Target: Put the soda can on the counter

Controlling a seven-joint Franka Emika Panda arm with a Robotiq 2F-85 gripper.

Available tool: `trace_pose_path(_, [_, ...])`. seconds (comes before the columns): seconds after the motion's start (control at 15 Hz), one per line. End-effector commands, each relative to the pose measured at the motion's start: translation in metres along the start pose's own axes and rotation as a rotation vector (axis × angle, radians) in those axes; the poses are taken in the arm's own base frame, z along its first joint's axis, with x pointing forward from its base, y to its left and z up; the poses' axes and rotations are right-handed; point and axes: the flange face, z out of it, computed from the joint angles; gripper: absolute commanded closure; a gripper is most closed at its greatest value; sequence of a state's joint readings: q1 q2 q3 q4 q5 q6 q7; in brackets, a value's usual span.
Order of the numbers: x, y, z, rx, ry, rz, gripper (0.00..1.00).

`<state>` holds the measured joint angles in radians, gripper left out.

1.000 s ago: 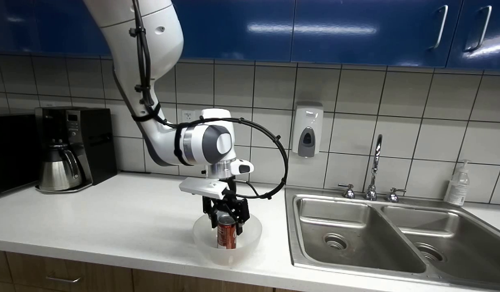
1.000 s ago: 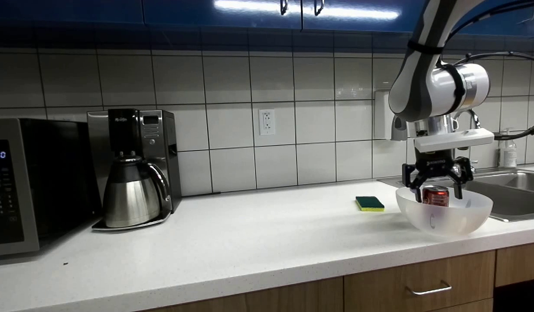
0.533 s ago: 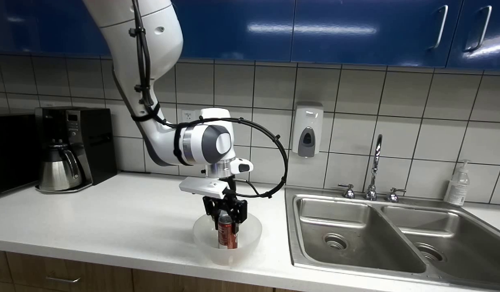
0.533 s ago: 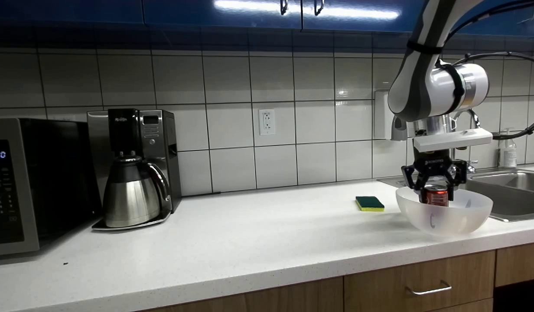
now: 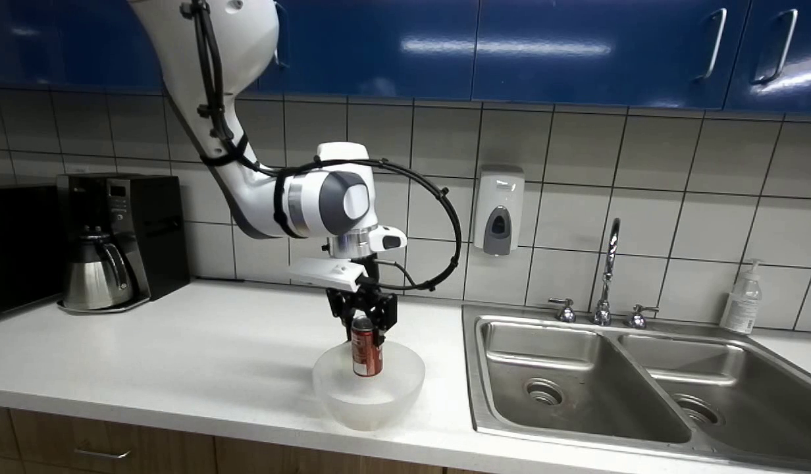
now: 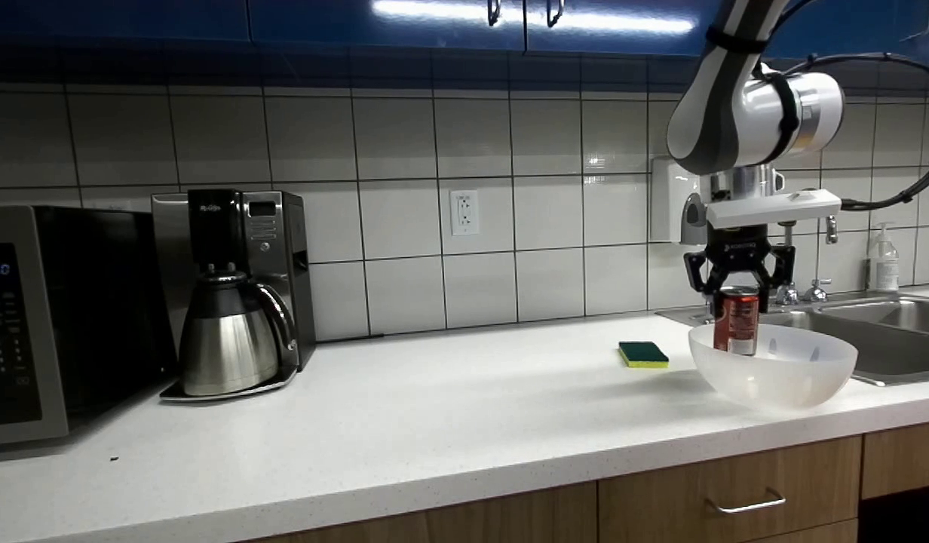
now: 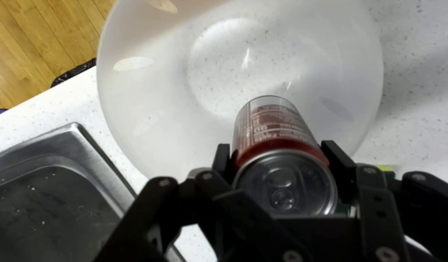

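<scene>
Soda can (image 6: pixel 736 323), red, 1: clasped by the tool (image 7: pixel 279 160), over the translucent bowl (image 6: pixel 781 385); whether wholly above it or partly inside, hard to judge. Counter (image 6: pixel 449 407), white: beneath the bowl.

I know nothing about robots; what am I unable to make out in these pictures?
Soda can: its own body hides its underside in the wrist view.
Sponge: mostly hidden behind the gripper in the wrist view.
Microwave: cut off by the left edge in an exterior view.
Pump bottle: its print is too small to read in an exterior view.
</scene>
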<state>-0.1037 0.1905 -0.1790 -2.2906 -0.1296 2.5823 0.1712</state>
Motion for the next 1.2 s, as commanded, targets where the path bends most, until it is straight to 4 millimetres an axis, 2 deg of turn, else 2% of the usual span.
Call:
trace_pose_path(0.0, [0.004, -0.012, -0.045, 0.032, 0.024, 0.003, 0.61])
trace_pose_path(0.33, [0.003, -0.054, -0.068, 0.076, 0.038, -0.034, 0.61])
trace_pose_path(0.53, [-0.002, -0.091, -0.068, 0.095, 0.042, -0.076, 0.61])
trace_pose_path(0.73, [-0.012, -0.123, -0.061, 0.097, 0.040, -0.118, 0.61])
trace_pose_path(0.87, [-0.019, -0.137, -0.052, 0.096, 0.025, -0.136, 0.61])
trace_pose_path(1.13, [-0.033, -0.145, -0.028, 0.080, -0.021, -0.142, 0.61])
